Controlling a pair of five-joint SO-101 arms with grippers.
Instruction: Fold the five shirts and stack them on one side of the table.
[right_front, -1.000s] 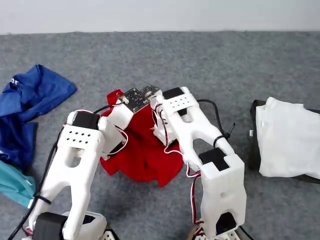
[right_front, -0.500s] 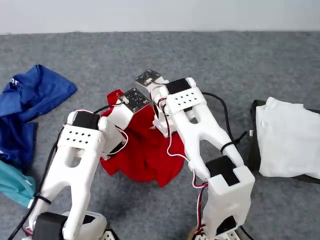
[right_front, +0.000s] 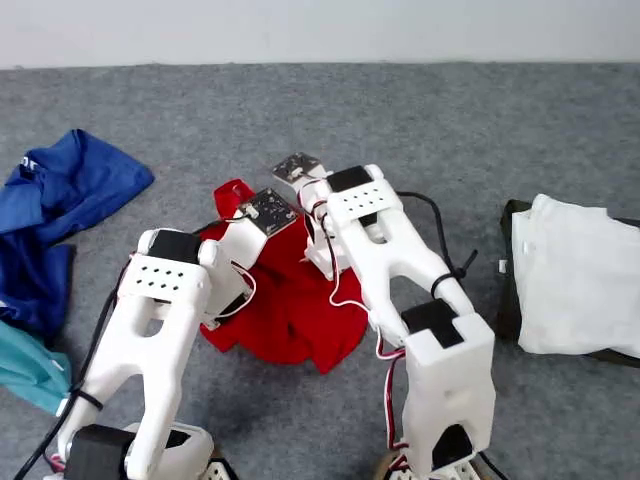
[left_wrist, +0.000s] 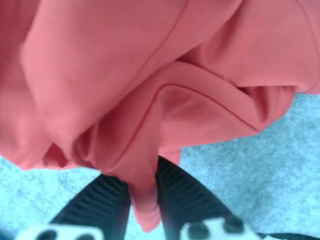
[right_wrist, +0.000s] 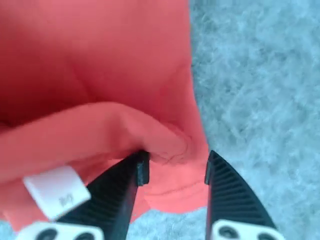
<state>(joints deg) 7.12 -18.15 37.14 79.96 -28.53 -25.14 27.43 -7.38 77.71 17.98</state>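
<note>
Red shirt (right_front: 290, 310) sits mid-table on grey felt (right_front: 450, 130), white wall (right_front: 320, 30) far behind; I see left gripper (left_wrist: 144, 182) pinching it, right gripper (right_wrist: 176, 164) spread apart

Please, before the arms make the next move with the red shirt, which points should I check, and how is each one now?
1. Left gripper holds the red shirt: ok, a fold is pinched in it.
2. Right gripper closed on the shirt: not ok, jaws apart, with the hem lying between them.
3. Red shirt spread flat: not ok, crumpled.
4. Stack in place: ok, the white shirt lies on the black shirt at one side.
5. Blue shirt and teal shirt out of the way: ok, apart from the red one.
</note>
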